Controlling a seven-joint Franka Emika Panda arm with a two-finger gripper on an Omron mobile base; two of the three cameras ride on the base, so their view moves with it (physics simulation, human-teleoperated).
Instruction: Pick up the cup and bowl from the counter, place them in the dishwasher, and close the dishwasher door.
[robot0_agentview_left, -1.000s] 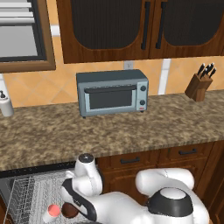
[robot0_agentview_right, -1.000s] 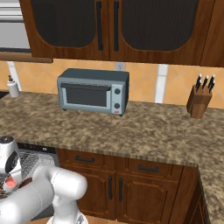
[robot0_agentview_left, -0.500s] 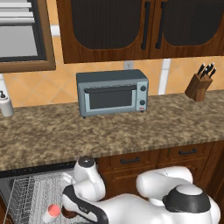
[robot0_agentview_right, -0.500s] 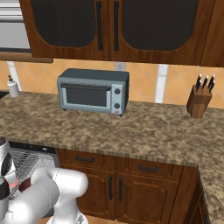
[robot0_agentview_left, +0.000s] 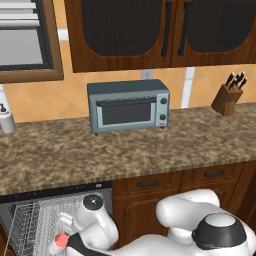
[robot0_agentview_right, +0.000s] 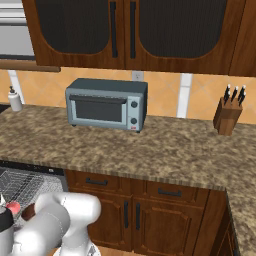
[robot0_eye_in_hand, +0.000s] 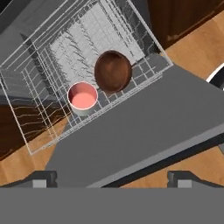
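1. My gripper hangs above the open dishwasher, its two dark fingertips set wide apart at the bottom of the hand view, with nothing between them.

2. Seen from the hand, the cup stands upright in the light wire rack, its pink inside facing up toward me.

3. The bowl, dark brown and glossy, sits in the same rack just beside the cup, tipped so its hollow faces the camera; I cannot tell if the two touch.

4. The dishwasher door lies folded down flat, a broad dark grey panel running out from the rack's front edge over the wooden floor.

5. From the left base view, my white arm bends low in front of the rack, under the edge of the counter.

6. The speckled counter carries a grey toaster oven near the middle, a knife block well off to the right, and a white dispenser bottle at the far left.

7. In the right base view, the same counter stretches over dark wood cabinets, and a corner of the rack shows at the lower left behind my arm.
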